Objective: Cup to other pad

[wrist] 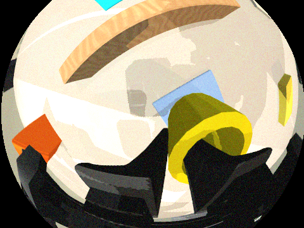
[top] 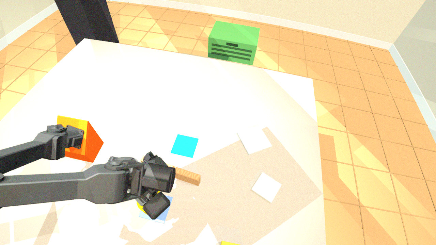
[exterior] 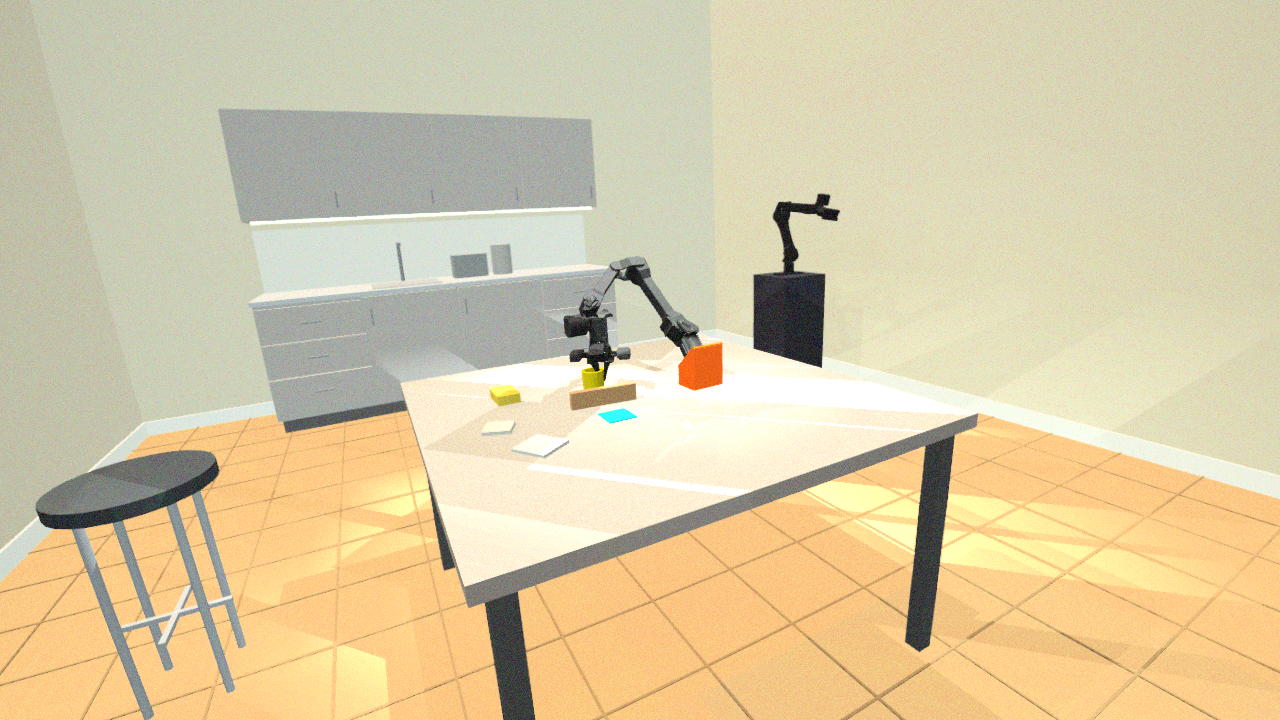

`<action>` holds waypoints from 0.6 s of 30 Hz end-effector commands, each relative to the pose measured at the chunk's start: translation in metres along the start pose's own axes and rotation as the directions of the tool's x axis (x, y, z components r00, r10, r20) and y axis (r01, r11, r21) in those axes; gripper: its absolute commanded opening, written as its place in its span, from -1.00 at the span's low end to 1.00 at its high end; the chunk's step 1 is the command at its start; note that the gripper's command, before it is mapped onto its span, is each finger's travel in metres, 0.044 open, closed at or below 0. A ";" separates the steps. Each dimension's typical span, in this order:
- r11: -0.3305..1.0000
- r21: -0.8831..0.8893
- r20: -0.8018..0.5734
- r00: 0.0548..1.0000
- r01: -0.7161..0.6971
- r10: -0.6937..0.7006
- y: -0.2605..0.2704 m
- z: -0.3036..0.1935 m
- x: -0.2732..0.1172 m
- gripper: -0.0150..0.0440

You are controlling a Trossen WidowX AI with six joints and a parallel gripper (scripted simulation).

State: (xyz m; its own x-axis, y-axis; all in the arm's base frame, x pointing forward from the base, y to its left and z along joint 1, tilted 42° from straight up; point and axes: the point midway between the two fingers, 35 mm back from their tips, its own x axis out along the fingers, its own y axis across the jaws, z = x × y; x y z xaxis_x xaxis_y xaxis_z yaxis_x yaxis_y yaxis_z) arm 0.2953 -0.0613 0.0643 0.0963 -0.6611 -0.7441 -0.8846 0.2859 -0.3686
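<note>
The yellow cup [top: 142,208] [exterior: 592,379] [wrist: 193,107] stands upright on the pale blue pad [top: 162,218] [wrist: 206,83]. My gripper [wrist: 173,132] [exterior: 602,374] is shut on the cup's wall, with one finger inside the cup and the other outside. The finger inside hides much of the cup's interior, and no marbles show. The bright cyan pad [top: 184,146] [exterior: 617,415] [wrist: 108,3] lies bare on the far side of a wooden bar.
The wooden bar [top: 189,177] [exterior: 603,395] [wrist: 161,20] stands between the pads. An orange block [top: 95,143] [exterior: 701,368] [wrist: 37,134] stands near the arm. Two white tiles [top: 254,140] [top: 266,186] and a yellow block [exterior: 504,394] [wrist: 285,101] lie on the table.
</note>
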 end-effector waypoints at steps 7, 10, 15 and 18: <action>1.000 0.005 0.008 1.000 0.008 -0.008 -0.002 0.004 -0.037 -0.49; 1.000 0.003 0.007 1.000 0.008 -0.008 -0.002 0.004 -0.048 -0.49; 1.000 0.002 0.004 1.000 0.009 -0.009 0.000 0.003 -0.067 -0.49; 1.000 0.001 0.003 1.000 0.009 -0.009 0.002 0.003 -0.073 -0.49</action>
State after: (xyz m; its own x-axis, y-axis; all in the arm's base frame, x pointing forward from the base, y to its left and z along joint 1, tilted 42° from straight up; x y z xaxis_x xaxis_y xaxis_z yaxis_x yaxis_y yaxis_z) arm 0.2896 -0.0183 0.1069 0.0990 -0.6660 -0.7394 -0.8879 0.2763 -0.3679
